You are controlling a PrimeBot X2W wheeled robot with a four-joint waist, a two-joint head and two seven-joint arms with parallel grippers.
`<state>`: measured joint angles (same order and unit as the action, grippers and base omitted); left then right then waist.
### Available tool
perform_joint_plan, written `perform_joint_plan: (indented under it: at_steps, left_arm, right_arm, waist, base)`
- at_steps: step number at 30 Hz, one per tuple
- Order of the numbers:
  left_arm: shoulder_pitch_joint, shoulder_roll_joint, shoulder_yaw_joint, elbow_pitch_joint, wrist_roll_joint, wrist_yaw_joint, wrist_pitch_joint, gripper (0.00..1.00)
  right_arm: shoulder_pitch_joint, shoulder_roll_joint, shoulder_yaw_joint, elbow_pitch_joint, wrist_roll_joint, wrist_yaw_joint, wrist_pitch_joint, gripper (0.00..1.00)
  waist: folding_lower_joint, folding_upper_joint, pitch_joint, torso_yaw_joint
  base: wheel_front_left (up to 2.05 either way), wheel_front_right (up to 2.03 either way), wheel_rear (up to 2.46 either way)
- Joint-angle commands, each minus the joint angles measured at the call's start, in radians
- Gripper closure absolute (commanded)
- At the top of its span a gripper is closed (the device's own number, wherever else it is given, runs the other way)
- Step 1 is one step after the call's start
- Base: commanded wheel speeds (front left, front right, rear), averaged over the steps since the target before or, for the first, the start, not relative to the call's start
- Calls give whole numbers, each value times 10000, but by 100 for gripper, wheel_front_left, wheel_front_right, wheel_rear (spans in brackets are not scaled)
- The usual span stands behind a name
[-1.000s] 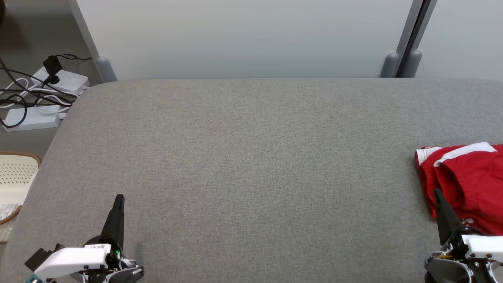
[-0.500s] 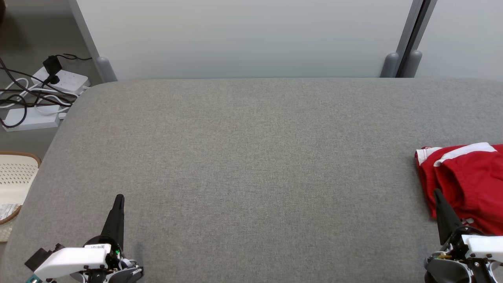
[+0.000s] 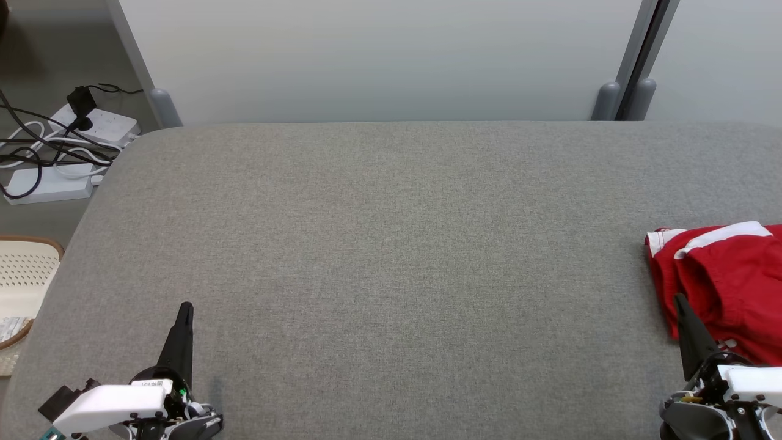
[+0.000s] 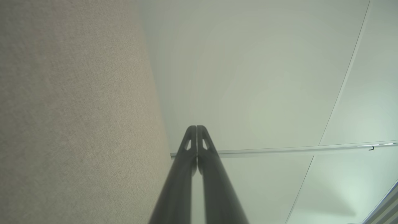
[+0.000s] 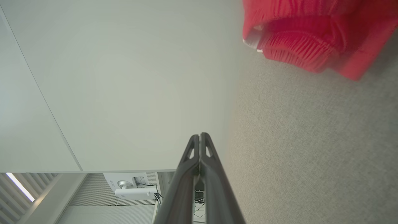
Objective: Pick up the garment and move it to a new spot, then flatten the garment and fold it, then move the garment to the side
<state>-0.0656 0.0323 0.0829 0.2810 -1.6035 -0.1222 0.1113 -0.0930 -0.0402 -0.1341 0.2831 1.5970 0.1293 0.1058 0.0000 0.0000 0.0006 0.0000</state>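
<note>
The garment (image 3: 727,281) is red with white trim and lies loosely folded at the far right of the grey table (image 3: 391,244), partly cut off by the edge of the head view. It looks like thin, light cloth. I judge that it is soft and limp, so it will hang and fold on itself when lifted, and it is neither fragile nor slippery. In the right wrist view a gathered elastic band shows on it. This thicker band, or the white-trimmed edge, seems a good place to pinch, because a single layer of the thin cloth could slide out of narrow fingers. Two holds well apart along one edge would help to spread it flat afterwards. The right gripper (image 3: 678,299) is closed with nothing in it, and its tip points up just beside the near left edge of the garment; I cannot tell if it touches. The left gripper (image 3: 185,307) is also closed and empty, at the lower left, well apart from the garment. The table has a woven fabric cover, which probably gives some friction when cloth is dragged. Behind it stands a pale wall panel (image 3: 379,55). On the floor at the left are power strips (image 3: 67,146) with cables and a pale basket (image 3: 24,269).
</note>
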Motion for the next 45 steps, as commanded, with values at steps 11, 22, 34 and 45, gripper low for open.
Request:
perform_joint_plan:
  at_steps: [11, 22, 34, 45]
  left_arm:
    - [-491, 179, 324, -303, -39, -84, 28, 100]
    - [-491, 179, 323, -303, -39, -84, 28, 100]
    - [-491, 179, 323, -303, -39, -84, 28, 100]
    - [-491, 179, 323, -304, -40, -84, 27, 100]
  right_arm:
    - [-216, -100, 188, -328, 104, 14, 84, 100]
    - [-216, -100, 188, -328, 104, 14, 83, 100]
    - [-216, -100, 189, -328, 105, 14, 83, 100]
    - [-216, -100, 189, -328, 105, 14, 83, 100]
  waist:
    - [0, 0, 0, 0]
    - [0, 0, 0, 0]
    - [0, 0, 0, 0]
    - [0, 0, 0, 0]
  base:
    - [0, 0, 0]
    - [0, 0, 0]
    - [0, 0, 0]
    - [0, 0, 0]
